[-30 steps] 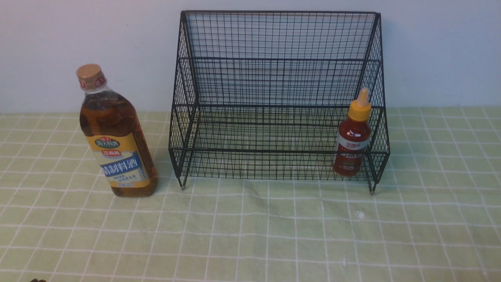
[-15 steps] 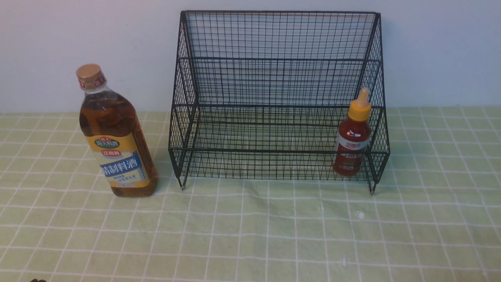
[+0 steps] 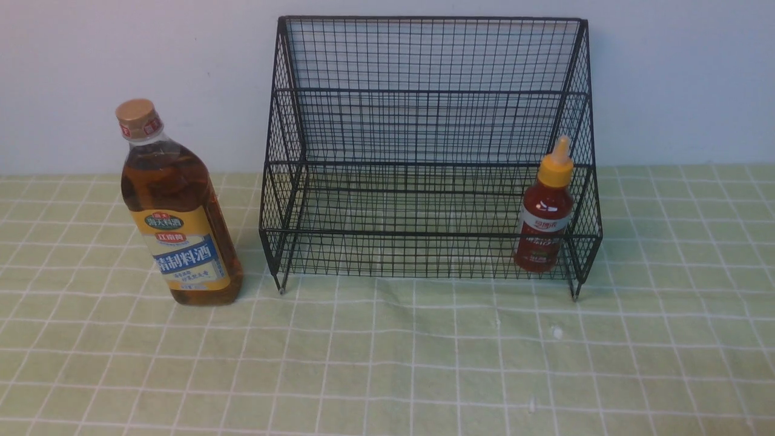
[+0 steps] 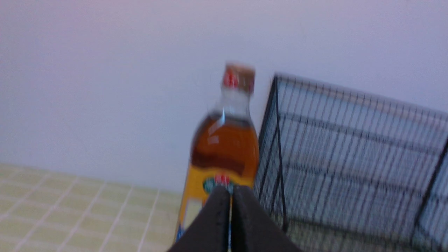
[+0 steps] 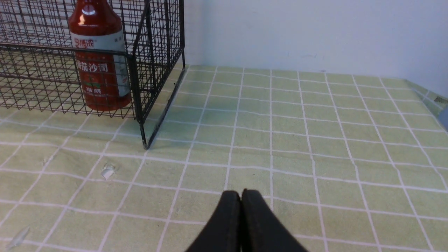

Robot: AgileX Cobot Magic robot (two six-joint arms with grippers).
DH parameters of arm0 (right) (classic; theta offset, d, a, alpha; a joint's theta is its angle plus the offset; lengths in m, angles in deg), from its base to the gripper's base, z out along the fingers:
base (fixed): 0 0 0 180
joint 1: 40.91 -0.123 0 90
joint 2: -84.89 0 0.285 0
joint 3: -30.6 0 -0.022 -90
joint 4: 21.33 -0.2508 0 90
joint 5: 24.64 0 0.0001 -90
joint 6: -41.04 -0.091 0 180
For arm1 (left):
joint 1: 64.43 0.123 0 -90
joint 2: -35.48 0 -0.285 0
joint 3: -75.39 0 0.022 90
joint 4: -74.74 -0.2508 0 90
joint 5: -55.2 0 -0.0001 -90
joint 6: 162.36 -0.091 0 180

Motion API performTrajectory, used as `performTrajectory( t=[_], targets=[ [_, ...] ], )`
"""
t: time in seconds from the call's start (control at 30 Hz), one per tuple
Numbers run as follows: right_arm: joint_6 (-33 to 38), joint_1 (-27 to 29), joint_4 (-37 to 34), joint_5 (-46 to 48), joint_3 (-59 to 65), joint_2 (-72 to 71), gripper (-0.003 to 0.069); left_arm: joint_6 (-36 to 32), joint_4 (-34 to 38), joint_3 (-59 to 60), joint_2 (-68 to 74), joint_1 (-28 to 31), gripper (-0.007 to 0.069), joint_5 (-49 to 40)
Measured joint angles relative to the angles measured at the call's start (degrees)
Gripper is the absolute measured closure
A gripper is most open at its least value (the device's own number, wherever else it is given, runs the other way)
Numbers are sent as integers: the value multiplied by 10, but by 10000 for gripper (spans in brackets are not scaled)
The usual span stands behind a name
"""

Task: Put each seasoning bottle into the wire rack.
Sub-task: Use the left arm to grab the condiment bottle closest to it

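Left fingers [image 4: 215,220] pressed together, empty; right fingers [image 5: 229,224] same. Amber bottle [image 3: 175,206] standing on worktop [image 3: 387,363], just beside wire rack [image 3: 430,91]; red sauce bottle [image 3: 546,218] inside rack's lower tier.

Checked tablecloth [image 3: 424,363] under rack [image 3: 424,233], amber bottle [image 3: 175,224]

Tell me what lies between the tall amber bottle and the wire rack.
Only bare checked tablecloth separates the amber bottle from the wire rack, seen in the front view.
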Motion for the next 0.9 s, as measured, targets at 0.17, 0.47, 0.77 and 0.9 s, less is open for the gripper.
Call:
performTrajectory(
  t=[0.17, 0.47, 0.77, 0.9],
  targets=[
    [0, 0, 0, 0, 0, 0, 673, 19, -26, -26, 31, 0, 630, 80],
    [1, 0, 0, 0, 0, 0, 673, 145, -223, -149, 283, 0, 455, 22],
    [1, 0, 0, 0, 0, 0, 673, 214, -366, -270, 524, 0, 85, 74],
    [1, 0, 0, 0, 0, 0, 673, 219, -371, -325, 607, 0, 11, 84]
  ],
)
